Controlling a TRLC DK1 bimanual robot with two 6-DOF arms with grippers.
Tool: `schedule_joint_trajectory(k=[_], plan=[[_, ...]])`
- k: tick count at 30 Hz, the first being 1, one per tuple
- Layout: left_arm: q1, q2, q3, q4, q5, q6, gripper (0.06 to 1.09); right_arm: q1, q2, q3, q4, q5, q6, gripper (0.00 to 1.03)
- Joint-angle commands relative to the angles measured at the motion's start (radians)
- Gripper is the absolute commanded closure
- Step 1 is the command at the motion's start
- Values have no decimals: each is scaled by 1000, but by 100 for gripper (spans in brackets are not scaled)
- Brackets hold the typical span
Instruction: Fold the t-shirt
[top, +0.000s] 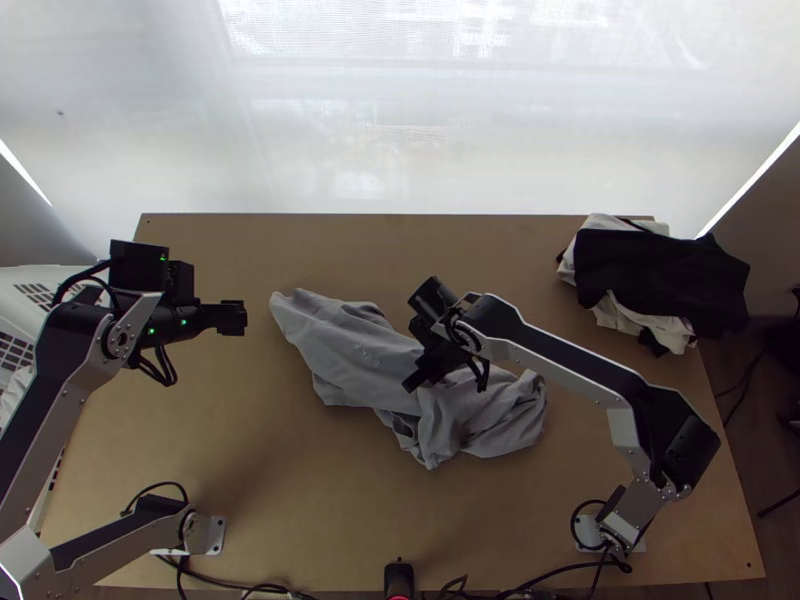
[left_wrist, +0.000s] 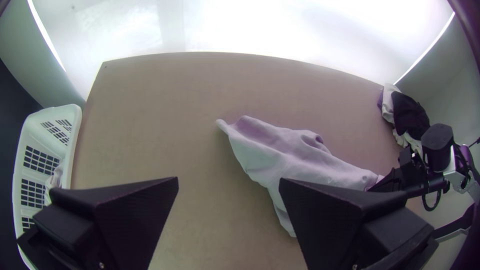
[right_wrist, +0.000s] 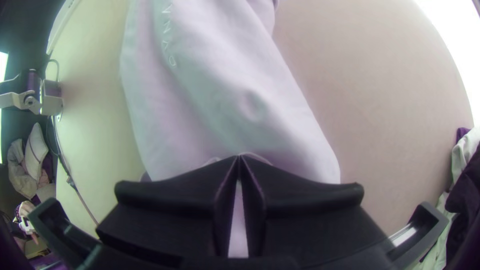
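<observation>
The grey t-shirt lies bunched and twisted across the middle of the table. Left of its far-left end, my left gripper is held above bare wood, touching no cloth. In the left wrist view the left gripper has its fingers wide apart, with the t-shirt beyond them. My right gripper is over the middle of the shirt. The right gripper is shut on a pinch of the t-shirt, its fingertips together at a small raised fold. Cloth under the right arm is partly hidden.
A pile of black and white clothes lies at the table's far right corner. Beyond the left edge stands a white basket. Bare wood surrounds the shirt, and cables run along the near edge.
</observation>
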Motion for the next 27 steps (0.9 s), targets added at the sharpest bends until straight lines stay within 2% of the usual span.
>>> schedule_joint_trajectory(k=[1,10,16,27], plan=[[-1,3,8,0,0,0,11,-2,-27,-17,6,3,-3,100],[-67,23,9,-1,-2,0,11,-52,-114,101,1,23,-19,100],[-150,41,-14,-6,-2,25,11,-98,-179,239,0,43,-74,100],[-304,130,-15,0,-3,51,11,-248,-190,459,-54,61,-114,100]])
